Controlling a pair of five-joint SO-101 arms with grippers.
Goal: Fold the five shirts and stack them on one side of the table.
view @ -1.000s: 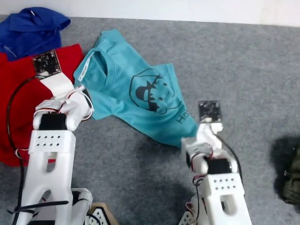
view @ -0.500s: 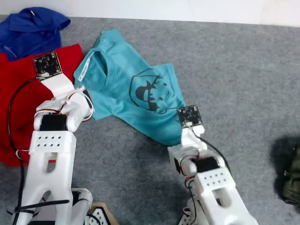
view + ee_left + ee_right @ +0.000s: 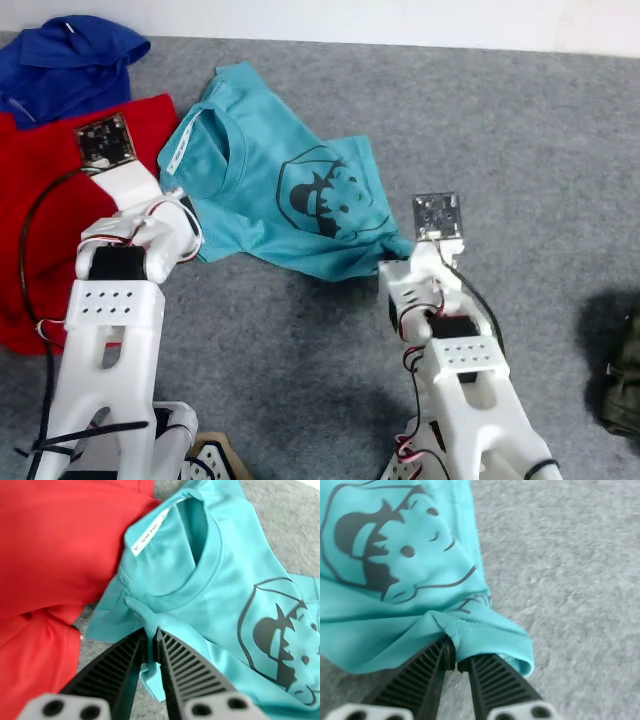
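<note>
Left gripper [image 3: 149, 647] low, pinching teal shirt [image 3: 220, 595] sleeve edge, right gripper [image 3: 455, 662] clamped on its bunched hem

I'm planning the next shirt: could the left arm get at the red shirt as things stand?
Probably not yet: the left gripper is shut on the teal shirt. The red shirt lies uncovered beside it, so once freed, likely yes.

White arms [image 3: 108, 310], black ribbed end effectors [image 3: 150, 632]
</note>
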